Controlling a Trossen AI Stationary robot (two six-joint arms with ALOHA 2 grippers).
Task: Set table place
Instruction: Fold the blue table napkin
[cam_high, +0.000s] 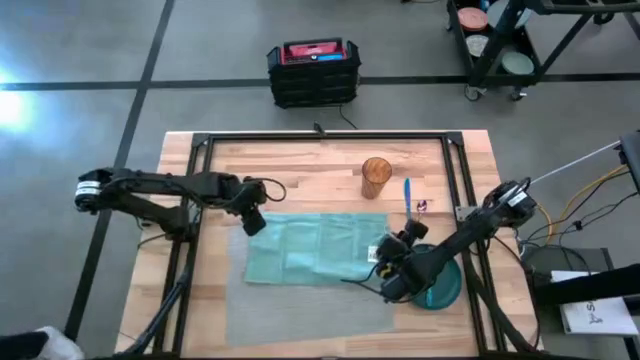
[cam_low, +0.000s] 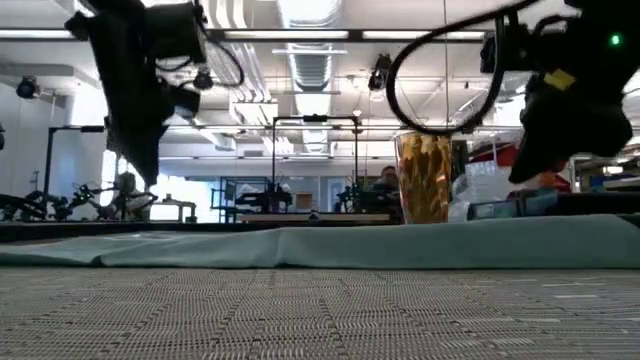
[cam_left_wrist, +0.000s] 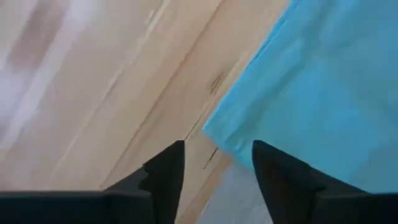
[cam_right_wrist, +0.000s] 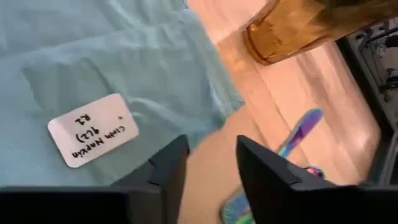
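Observation:
A grey woven placemat (cam_high: 300, 305) lies flat on the wooden table (cam_high: 330, 160). A light teal napkin (cam_high: 315, 247) lies spread over the placemat's far part, with a white label (cam_right_wrist: 93, 127) on it. My left gripper (cam_left_wrist: 217, 155) hovers open over the napkin's far left corner (cam_left_wrist: 214, 130). Over the napkin's right edge, my right gripper (cam_right_wrist: 211, 152) is open too. A dark green plate (cam_high: 447, 290) sits on the table to the right, partly under my right arm. In the low view both grippers (cam_low: 140, 120) (cam_low: 560, 120) hang clear above the cloth.
An amber cup (cam_high: 376, 172) stands on the far part of the table, also showing in the right wrist view (cam_right_wrist: 298, 25). A blue iridescent utensil (cam_high: 408, 195) lies right of the cup. Black frame rails (cam_high: 200, 200) run along the table's sides.

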